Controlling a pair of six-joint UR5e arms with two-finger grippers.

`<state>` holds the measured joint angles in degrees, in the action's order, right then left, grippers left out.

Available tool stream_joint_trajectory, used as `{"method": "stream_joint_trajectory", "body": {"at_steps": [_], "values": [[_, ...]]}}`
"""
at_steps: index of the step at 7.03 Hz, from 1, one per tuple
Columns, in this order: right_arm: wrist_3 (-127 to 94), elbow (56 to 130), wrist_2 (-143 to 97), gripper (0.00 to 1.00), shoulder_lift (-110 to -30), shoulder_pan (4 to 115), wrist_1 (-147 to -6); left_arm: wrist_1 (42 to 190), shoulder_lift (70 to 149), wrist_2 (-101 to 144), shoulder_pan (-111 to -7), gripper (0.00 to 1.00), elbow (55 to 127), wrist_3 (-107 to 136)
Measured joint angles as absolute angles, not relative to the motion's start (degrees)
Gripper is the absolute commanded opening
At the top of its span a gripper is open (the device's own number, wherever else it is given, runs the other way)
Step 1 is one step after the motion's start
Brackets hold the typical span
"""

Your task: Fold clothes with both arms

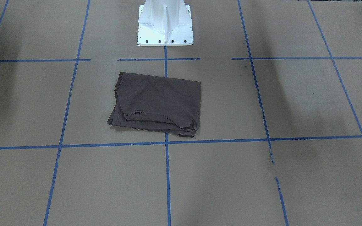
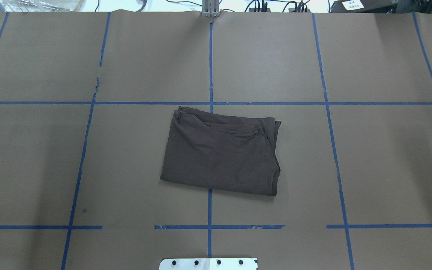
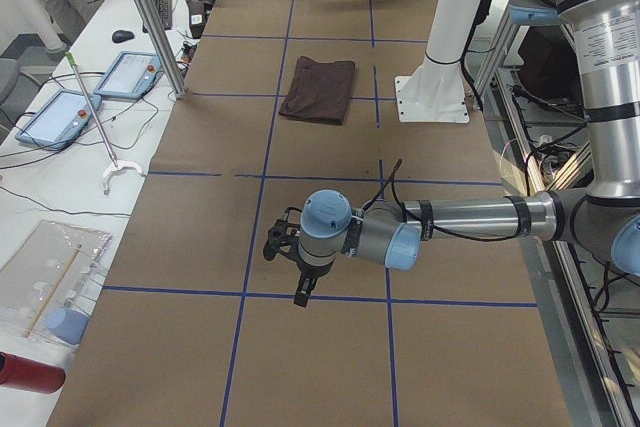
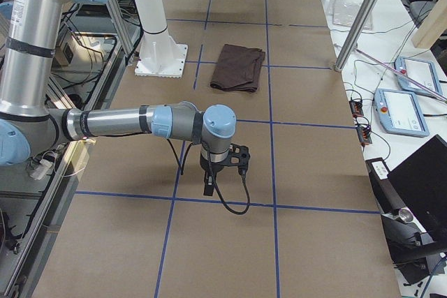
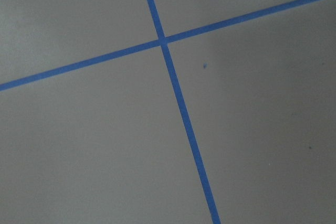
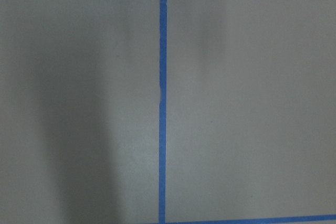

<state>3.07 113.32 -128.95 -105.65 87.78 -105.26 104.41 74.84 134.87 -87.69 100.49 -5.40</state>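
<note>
T-shirt [image 2: 219,153] folded small: light, limp, thin knit.
Pinch stacked corners, layers prob. slip; left gripper [image 3: 284,245] & right gripper [image 4: 209,177] well away, opening can't be told.

Grey-brown T-shirt [image 2: 219,153], folded rectangle, flat on table [image 2: 381,165]

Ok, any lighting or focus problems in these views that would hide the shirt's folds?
Front-facing view: white base is blown out, broad soft shadows cross the table on both sides. Overhead view: shirt evenly lit, folds readable. Wrist views: slightly soft, only blue tape on the table, a shadow band in the right one.
</note>
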Motion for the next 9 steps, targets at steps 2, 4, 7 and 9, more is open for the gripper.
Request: {"method": "stream_joint_trajectory", "body": {"at_steps": [2,4,7,9], "values": [[5.11,113.67,-127.45,1.0,-105.45,88.12,-107.62,102.75,75.13,134.45,-87.72,1.0,100.22,-5.54],[4.71,112.61,-126.89,1.0,-105.54,88.15,-107.82,102.76,74.98,133.94,-87.64,1.0,100.86,-5.72],[4.49,112.35,-127.16,1.0,-106.13,88.15,-107.82,96.62,75.16,133.12,-87.56,1.0,103.29,-5.86],[4.41,112.36,-127.14,1.0,-105.6,88.15,-107.78,92.93,75.32,133.48,-87.64,1.0,104.65,-5.99]]}}
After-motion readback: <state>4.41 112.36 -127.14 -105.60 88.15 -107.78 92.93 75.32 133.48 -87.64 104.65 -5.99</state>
